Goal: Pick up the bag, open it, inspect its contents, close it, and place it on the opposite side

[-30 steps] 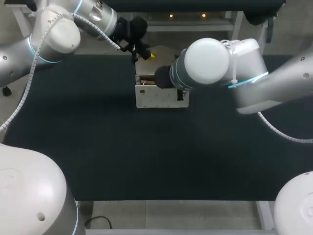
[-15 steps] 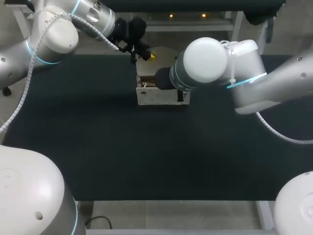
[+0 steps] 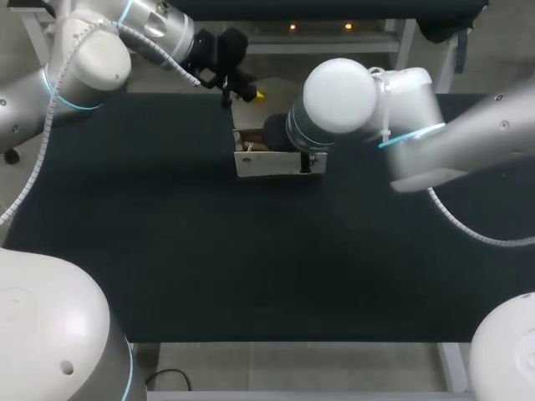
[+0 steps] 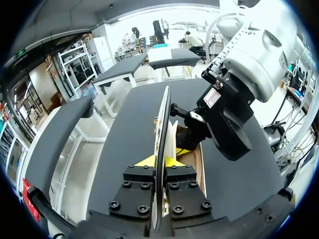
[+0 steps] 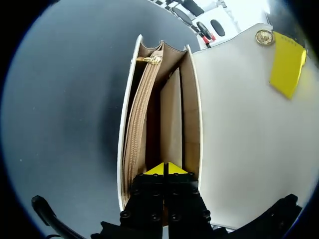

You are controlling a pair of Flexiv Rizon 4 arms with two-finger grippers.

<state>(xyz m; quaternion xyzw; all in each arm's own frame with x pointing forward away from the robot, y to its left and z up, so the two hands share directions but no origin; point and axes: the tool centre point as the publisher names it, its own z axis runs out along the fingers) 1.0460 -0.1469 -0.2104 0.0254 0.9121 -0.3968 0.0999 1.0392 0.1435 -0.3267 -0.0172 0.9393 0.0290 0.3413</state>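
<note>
One bag (image 3: 267,163): on worktop (image 3: 251,267), open beneath our right end effector (image 5: 166,168).
Left end effector (image 4: 160,160): clenched on flap (image 4: 163,119), holding it raised for inspection, we judge.
Right end effector: tips together, inside the mouth.

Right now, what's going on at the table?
The white bag stands open on the table. The left gripper is shut on its raised flap. The right gripper, fingers together, points into the open top, where a zip pocket and a divider show. The bag is not yet closed.
</note>
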